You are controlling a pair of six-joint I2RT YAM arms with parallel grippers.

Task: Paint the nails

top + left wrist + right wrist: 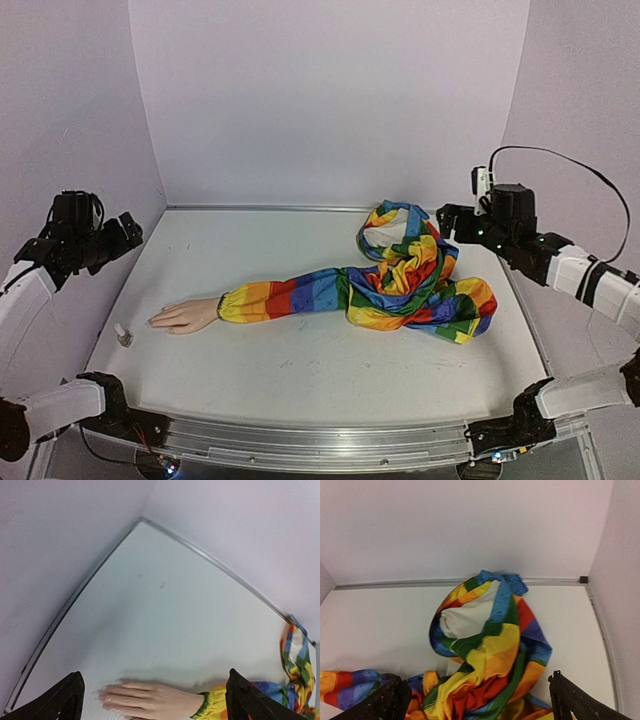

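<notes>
Left gripper (154, 677) and right gripper (477, 680) are hanging wide open, gripping nothing; I am judging the nails (102, 698) unpainted, with grasping the bottle (123, 335) beside the hand (186, 316) coming next.

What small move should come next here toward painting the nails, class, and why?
Probably lower the left gripper toward the small bottle standing just beside the hand. Both grippers are open, empty and raised above the table, so no brush is held yet. The left one is also far nearer the bottle than the right gripper.
</notes>
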